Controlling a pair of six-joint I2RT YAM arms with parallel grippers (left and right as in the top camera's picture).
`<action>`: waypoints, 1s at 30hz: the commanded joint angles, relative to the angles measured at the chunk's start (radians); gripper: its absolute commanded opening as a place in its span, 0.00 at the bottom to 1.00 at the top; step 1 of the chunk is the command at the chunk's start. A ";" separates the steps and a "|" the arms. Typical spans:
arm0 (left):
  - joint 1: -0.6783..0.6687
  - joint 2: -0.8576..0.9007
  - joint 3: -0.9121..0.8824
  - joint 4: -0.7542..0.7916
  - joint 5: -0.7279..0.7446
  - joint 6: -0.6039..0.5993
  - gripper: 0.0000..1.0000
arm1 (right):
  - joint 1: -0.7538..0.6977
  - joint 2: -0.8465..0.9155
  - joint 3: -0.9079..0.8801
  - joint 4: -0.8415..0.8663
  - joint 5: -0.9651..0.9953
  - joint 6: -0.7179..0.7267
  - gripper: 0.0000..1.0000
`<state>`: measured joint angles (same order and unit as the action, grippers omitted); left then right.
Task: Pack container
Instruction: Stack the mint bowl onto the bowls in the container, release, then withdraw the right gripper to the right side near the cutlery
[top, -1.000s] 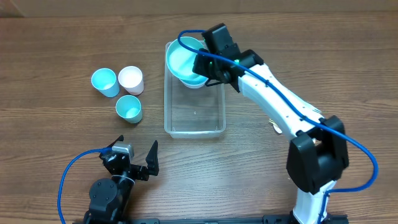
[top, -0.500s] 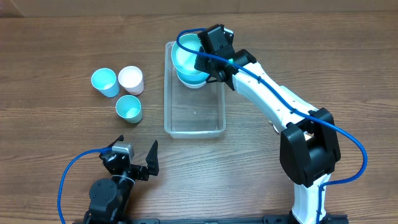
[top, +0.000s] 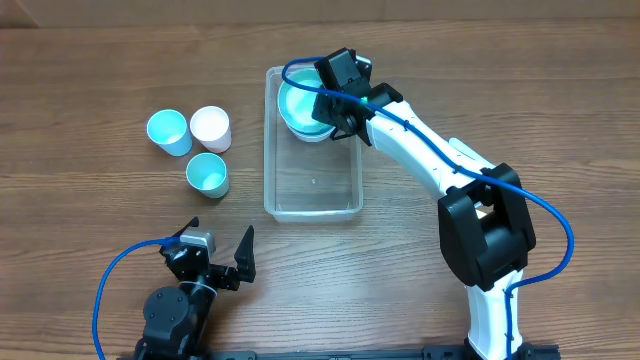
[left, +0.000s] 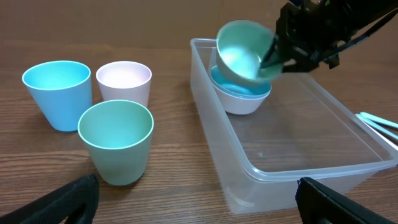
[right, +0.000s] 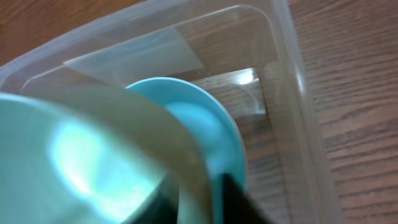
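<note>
**At the container's 12 o'clock end: right tool letting go of a bowl**

Over the 12 o'clock end of the container, right tool (top: 328, 100) is letting go of the rim of a teal bowl (left: 241, 52). The bowl is tilted and the tool is at its 3 o'clock side. Directly under it sits a blue bowl (left: 229, 84) nested inside a white bowl (left: 241, 103); both rest on the container floor against the far wall. Cannot tell whether the teal bowl touches the blue one.

Container (top: 268, 165) lies mid-surface, long axis running 12 to 6 o'clock.

At its 9 o'clock side, well apart from it, three cups stand upright in a tight cluster: blue cup (top: 168, 130), white cup (top: 211, 126), teal cup (top: 207, 173).

Left tool (top: 218, 242) sits at 7 o'clock from the container, fingers spread apart, above the wooden surface (top: 90, 230).
</note>
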<state>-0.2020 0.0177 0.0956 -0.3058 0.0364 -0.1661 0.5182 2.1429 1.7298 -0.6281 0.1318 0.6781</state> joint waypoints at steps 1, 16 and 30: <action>0.005 -0.005 -0.003 0.003 -0.003 -0.014 1.00 | -0.003 0.006 0.038 0.006 0.005 -0.006 0.81; 0.005 -0.005 -0.003 0.003 -0.003 -0.014 1.00 | -0.129 -0.279 0.506 -0.908 0.186 -0.041 0.84; 0.005 -0.005 -0.003 0.003 -0.003 -0.014 1.00 | -0.132 -0.856 -0.105 -0.817 0.057 -0.159 0.93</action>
<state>-0.2020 0.0177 0.0956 -0.3061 0.0360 -0.1661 0.3820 1.4479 1.7794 -1.4879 0.3042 0.6083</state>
